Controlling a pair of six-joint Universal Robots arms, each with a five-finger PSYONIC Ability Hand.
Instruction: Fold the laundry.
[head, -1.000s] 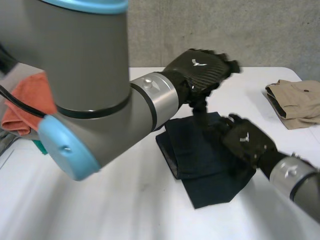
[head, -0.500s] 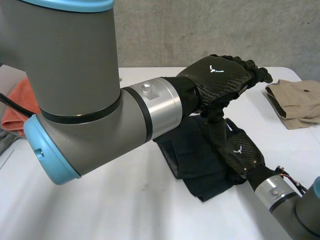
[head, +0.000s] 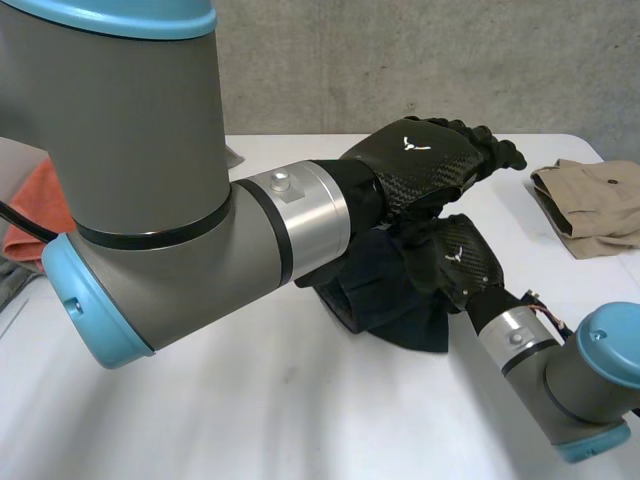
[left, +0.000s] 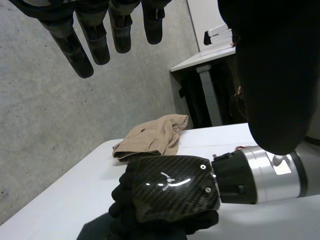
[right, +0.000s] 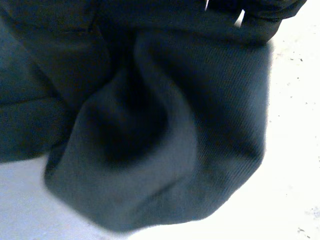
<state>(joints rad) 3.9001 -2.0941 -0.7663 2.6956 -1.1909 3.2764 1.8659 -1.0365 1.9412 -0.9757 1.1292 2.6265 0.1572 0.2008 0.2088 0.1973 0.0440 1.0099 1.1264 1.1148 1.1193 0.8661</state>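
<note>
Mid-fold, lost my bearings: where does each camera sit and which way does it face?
Head view: between and behind the arms, looking down at the white table; both arms show, left hand over right hand, which grips the dark cloth.
Left wrist view: on that wrist, looking past its own straight fingers at the right hand and beige garment.
Right wrist view: on that wrist, close over the bunched dark cloth; own hand hard to tell apart.
Shared: head and left wrist views both show right hand and beige garment.
</note>
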